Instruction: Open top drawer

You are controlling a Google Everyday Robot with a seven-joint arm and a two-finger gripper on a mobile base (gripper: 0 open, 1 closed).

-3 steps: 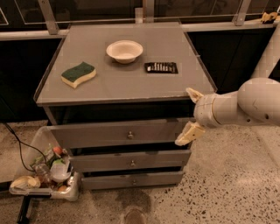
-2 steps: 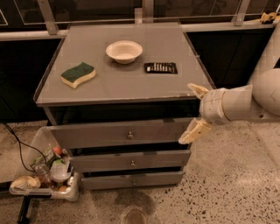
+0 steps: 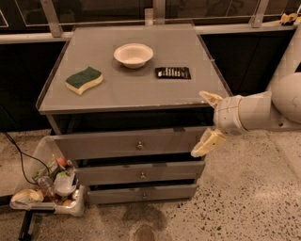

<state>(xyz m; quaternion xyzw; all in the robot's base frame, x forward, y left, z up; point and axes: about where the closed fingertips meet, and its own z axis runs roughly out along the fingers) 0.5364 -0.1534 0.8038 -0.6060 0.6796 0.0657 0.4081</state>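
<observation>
Terrazzo (image 3: 244, 207) is spreading across the foreground, and a clear plastic bin (image 3: 47, 188) crammed with odds and ends is sitting on it at the cabinet's lower left corner, a black cable (image 3: 19, 153) trailing beside it. Behind that, the two shallower drawers (image 3: 141, 183) are sitting below the top drawer (image 3: 108, 145), which is standing forward of the cabinet body with a dark gap showing above its front, so it is looking partly drawn out already. The gripper (image 3: 207, 121) is hanging at the right end of that front, jaws spread wide and holding nothing; the lower finger is lying against or just in front of the panel's right edge, and I cannot tell which. It is well apart from the small round knob (image 3: 139, 146) at the centre. No pull appears to be under way; any further opening is calling for a purchase on the front's edge or the knob, then a straight draw outward. On the grey top (image 3: 122, 92) a green-and-yellow sponge (image 3: 83, 79), a white bowl (image 3: 133, 54) and a flat black object (image 3: 173, 72) are resting apart from one another. Beyond, a metal rail (image 3: 155, 14) is running along dark panes.
</observation>
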